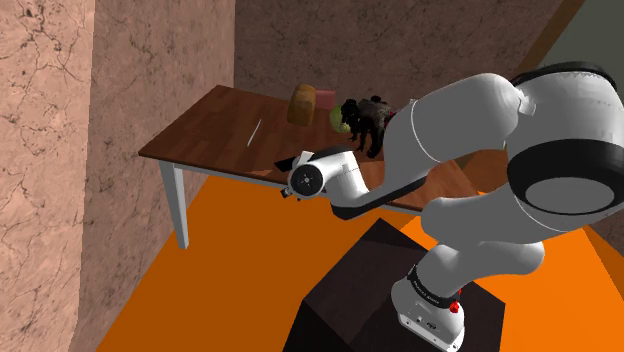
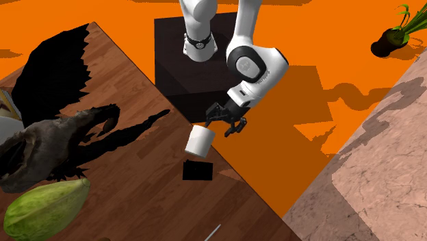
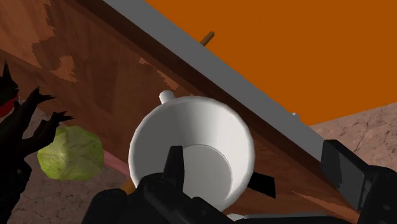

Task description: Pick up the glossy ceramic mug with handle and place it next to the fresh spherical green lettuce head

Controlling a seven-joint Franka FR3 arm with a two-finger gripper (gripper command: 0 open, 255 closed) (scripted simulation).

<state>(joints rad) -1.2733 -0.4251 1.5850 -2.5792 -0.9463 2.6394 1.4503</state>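
A plain white mug (image 2: 200, 140) stands close to the edge of the brown wooden table (image 2: 137, 171) nearest the stand. In the wrist view I look into the mug (image 3: 191, 153), and its small handle points away from the hand. My black gripper (image 2: 228, 123) hovers at the mug's rim and is open. One finger (image 3: 175, 168) is over the mug's mouth, the other sits wide outside its wall, and neither clasps it. The green lettuce head (image 2: 44, 209) lies further in on the table, and it also appears left of the mug in the wrist view as lettuce (image 3: 70, 153).
A dark winged dragon figure (image 2: 48, 147) stands beside the lettuce, casting a broad black shadow. A dark square patch (image 2: 197, 170) lies beside the mug. A tan loaf-like block (image 1: 303, 103) sits at the table's far side. The black stand (image 2: 185, 55) rests on an orange floor.
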